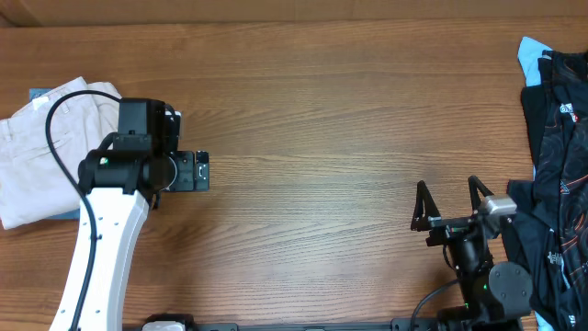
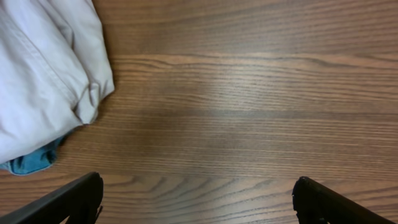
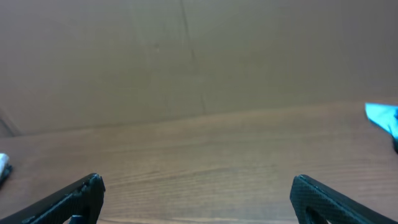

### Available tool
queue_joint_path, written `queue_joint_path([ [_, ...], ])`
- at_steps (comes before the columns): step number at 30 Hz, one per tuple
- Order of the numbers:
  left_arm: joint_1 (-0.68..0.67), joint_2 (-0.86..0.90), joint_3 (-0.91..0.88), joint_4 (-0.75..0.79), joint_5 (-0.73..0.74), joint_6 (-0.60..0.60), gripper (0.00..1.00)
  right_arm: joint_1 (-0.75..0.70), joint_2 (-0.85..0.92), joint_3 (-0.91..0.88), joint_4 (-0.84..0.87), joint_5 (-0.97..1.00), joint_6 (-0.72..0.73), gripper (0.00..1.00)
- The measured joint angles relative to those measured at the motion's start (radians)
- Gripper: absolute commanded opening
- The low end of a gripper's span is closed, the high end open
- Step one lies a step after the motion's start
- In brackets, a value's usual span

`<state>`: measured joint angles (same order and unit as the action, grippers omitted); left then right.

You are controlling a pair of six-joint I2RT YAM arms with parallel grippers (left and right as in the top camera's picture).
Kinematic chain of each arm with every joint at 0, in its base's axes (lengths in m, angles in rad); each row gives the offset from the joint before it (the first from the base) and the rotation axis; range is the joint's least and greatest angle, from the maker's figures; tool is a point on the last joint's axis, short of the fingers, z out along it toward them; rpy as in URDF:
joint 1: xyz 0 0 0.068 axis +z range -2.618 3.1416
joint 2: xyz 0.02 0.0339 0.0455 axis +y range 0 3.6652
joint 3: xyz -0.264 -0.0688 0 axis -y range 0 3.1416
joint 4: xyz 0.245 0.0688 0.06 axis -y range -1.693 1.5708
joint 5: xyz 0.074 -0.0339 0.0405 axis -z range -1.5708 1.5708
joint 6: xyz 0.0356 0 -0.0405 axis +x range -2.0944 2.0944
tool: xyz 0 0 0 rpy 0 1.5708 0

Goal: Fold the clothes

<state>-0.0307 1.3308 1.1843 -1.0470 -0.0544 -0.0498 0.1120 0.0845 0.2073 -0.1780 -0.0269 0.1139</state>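
The clothes, a pair of beige shorts (image 1: 41, 152), lie folded in a bundle at the table's left edge. The left wrist view shows their corner (image 2: 43, 68) at the upper left. My left gripper (image 1: 188, 171) hangs over bare wood just right of the shorts, apart from them. It is open (image 2: 198, 202) and holds nothing. Near the front right, my right gripper (image 1: 447, 188) stands open above the table, fingers pointing away from me, and its jaws (image 3: 198, 196) are empty too.
A bit of blue denim (image 2: 31, 162) sticks out from under the shorts. Black patterned garments (image 1: 556, 184) with a sky-blue piece (image 1: 531, 55) are heaped along the right edge, close to the right arm. Brown wooden tabletop (image 1: 312, 119) lies between the arms.
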Motion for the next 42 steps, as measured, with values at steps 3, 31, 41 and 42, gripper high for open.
queue_joint_path([
  [3,0.000,0.037,0.000,0.000,0.000,0.000,1.00,0.000,-0.051,-0.060,0.078,-0.010,-0.032,1.00],
  [31,0.000,0.162,0.000,0.000,0.000,0.000,1.00,0.000,-0.072,-0.189,0.096,-0.048,-0.167,1.00],
  [41,0.000,0.162,0.000,0.000,0.000,0.000,1.00,0.000,-0.072,-0.189,0.095,-0.048,-0.166,1.00],
  [42,0.000,0.162,0.000,0.000,0.000,0.000,1.00,0.000,-0.072,-0.189,0.095,-0.048,-0.166,1.00],
])
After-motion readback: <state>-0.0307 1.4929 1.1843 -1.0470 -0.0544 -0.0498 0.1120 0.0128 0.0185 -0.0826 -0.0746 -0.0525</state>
